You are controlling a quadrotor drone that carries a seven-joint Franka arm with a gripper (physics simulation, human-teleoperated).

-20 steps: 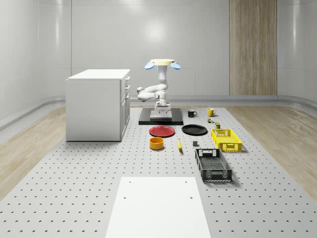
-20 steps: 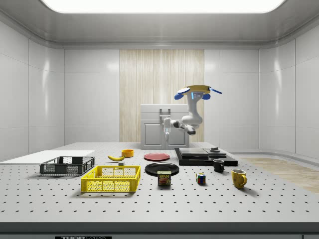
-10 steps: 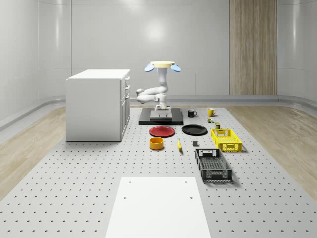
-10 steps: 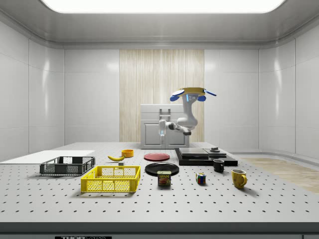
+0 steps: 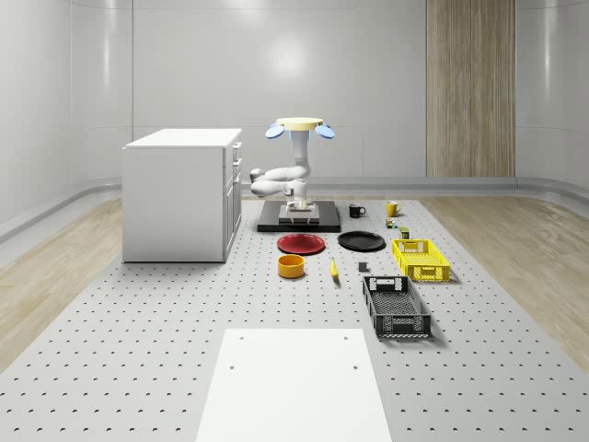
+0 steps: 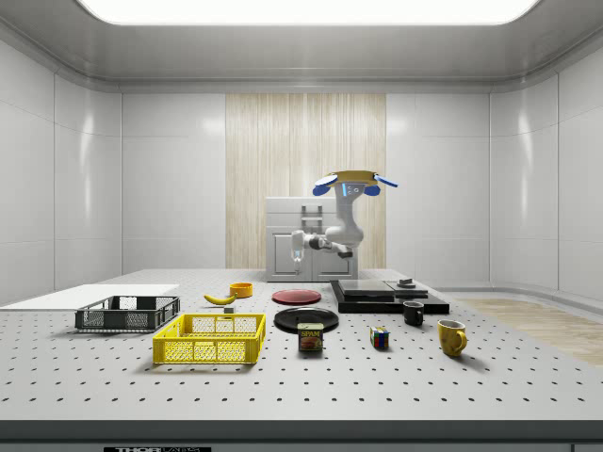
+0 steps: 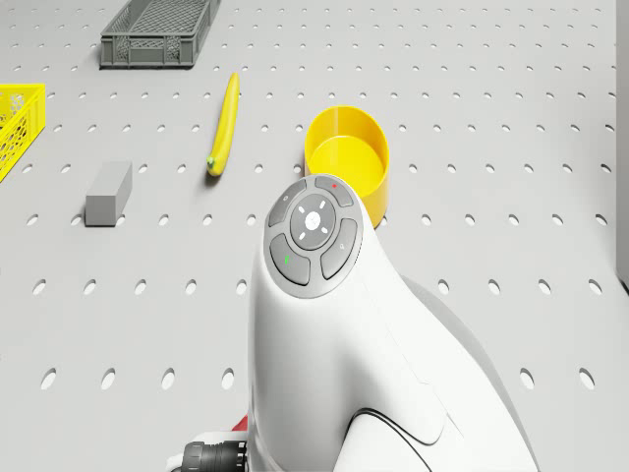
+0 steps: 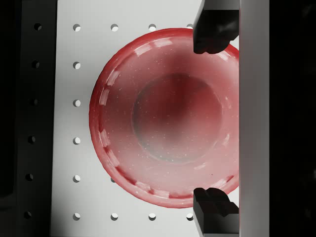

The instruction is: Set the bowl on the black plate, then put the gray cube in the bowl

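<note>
Bowl: the yellow bowl [image 5: 291,266] stands upright on the perforated table [image 5: 138,304], well apart from the fingers, and looks empty in the drone view.
Black plate: the black plate [image 5: 361,241] lies flat beside the red plate [image 5: 301,244], nothing on it.
Gray cube: the gray cube [image 7: 108,193] is a small oblong block on the table, near the banana [image 7: 224,124].
Drone: the drone [image 5: 300,126] hovers over the far end of the table, beside the white cabinet [image 5: 179,193].
Arm: folded at the elbow, wrist pointing down.
Gripper: the gripper [image 8: 214,118] hangs above the red plate, fingers [image 8: 213,29] spread wide, one past each rim edge, holding nothing.
Crates: the yellow crate [image 5: 421,260] and gray crate [image 5: 395,307] seem empty.
</note>
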